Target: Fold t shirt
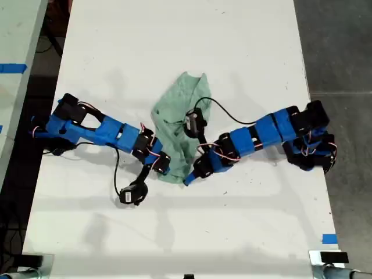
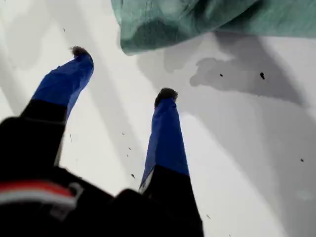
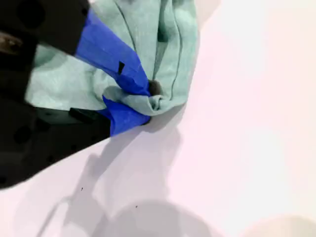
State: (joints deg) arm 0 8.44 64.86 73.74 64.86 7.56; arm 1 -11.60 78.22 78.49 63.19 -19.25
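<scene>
Pinching only a thin fold of the t shirt (image 3: pixel 163 54), my second gripper (image 3: pixel 143 106) risked losing it; the bunched cloth lay mid-table (image 1: pixel 174 35), well clear of every edge; my first gripper (image 2: pixel 121 74) hung spread and empty just beside the hem; an uneven pull might have dragged the heap askew.

Bright overhead light, soft multiple shadows; wrist views fairly sharp, the second overexposed.
</scene>
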